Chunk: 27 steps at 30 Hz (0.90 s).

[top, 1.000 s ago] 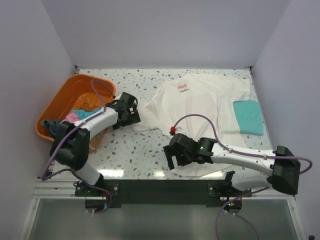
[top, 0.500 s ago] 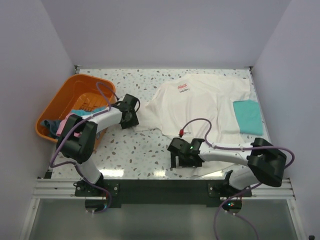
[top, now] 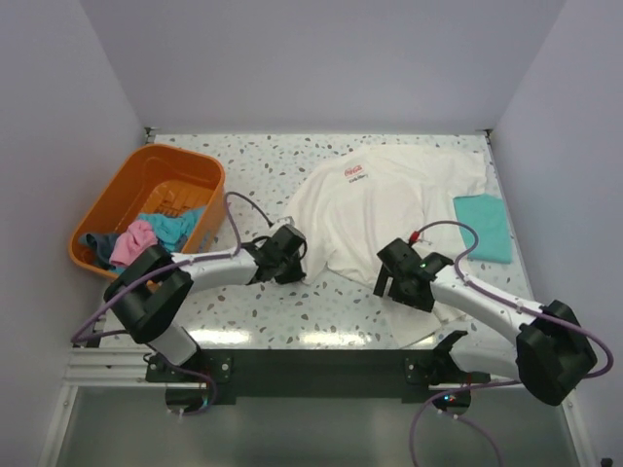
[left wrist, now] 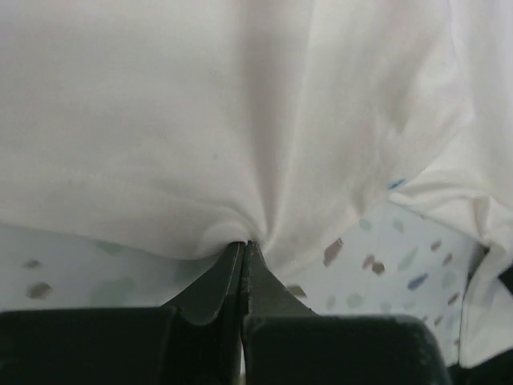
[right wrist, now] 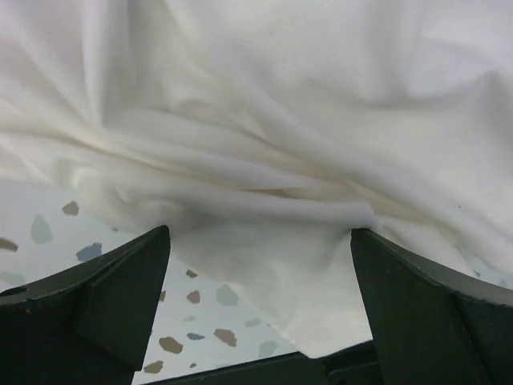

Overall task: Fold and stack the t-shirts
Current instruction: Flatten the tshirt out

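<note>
The cream-white t-shirt (top: 389, 199) with its red logo lies spread over the table's middle and right, with wrinkles along its near edge. A teal-green t-shirt (top: 484, 226) lies folded at its right side. My left gripper (top: 295, 255) sits at the white shirt's near left edge. The left wrist view has that gripper (left wrist: 243, 244) shut on a pinch of the white cloth (left wrist: 200, 120). My right gripper (top: 394, 285) hovers over the shirt's near edge. From the right wrist, this gripper (right wrist: 260, 249) stands open, with bunched white cloth (right wrist: 264, 160) between its wide-apart fingers (right wrist: 120, 281).
An orange basket (top: 180, 156) stands at the left, holding pink and teal clothes (top: 131, 241). Speckled tabletop (top: 253, 156) shows between basket and shirt. White walls close off the back and both sides.
My left gripper has swung right from beside the basket to the white shirt's edge and shut on the cloth. The right arm has moved right and farther onto the shirt, still open.
</note>
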Tool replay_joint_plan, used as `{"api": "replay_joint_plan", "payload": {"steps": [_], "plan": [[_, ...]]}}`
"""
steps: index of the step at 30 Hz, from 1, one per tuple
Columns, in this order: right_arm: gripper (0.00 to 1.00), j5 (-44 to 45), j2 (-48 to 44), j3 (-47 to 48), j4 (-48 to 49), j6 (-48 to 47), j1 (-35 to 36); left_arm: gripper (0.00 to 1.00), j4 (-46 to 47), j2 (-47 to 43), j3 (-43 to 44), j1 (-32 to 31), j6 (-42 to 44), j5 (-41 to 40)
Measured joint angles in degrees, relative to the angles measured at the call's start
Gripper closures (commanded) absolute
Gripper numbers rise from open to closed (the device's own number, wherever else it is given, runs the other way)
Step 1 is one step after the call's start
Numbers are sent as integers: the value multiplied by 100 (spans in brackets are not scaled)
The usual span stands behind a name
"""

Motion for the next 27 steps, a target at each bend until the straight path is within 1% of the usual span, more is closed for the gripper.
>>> {"api": "replay_joint_plan", "payload": {"steps": [1, 2, 3, 4, 6, 8, 9, 10, 14, 17, 20, 23, 25, 27], "plan": [[1, 37, 7, 0, -4, -98, -155, 100, 26, -61, -79, -210, -107, 57], [1, 52, 24, 0, 0, -201, -323, 98, 28, -125, -146, -461, -238, 136], [1, 61, 57, 0, 17, -302, -468, 92, 7, -170, -188, -693, -356, 214], [1, 63, 98, 0, 42, -409, -590, 78, -39, -208, -219, -898, -450, 291], [1, 44, 208, 26, 70, -612, -750, 57, -175, -267, -212, -1237, -614, 385], [1, -20, 269, 85, 120, -824, -774, 33, -380, -380, -166, -1480, -699, 411], [1, -74, 264, 125, 140, -914, -774, 11, -525, -439, -133, -1567, -728, 411], [1, -127, 245, 166, 153, -977, -774, 1, -719, -511, -76, -1633, -713, 389], [1, -302, -164, 389, 131, -1207, -772, 0, -1521, -944, 122, -1687, -763, 17], [1, -334, -682, 487, 4, -1220, -737, 0, -2098, -1397, 221, -1528, -732, -376], [1, -330, -1106, 544, -264, -1054, -511, 0, -2350, -1762, 173, -905, -577, -529], [1, -273, -1202, 542, -636, -623, 11, 0, -2347, -1893, -17, -105, -343, -656], [1, -280, -1172, 509, -822, -306, 310, 0, -2341, -1845, -149, 184, -190, -664], [1, -291, -1165, 382, -957, 50, 448, 2, -2286, -1703, -223, 330, -44, -597]]}}
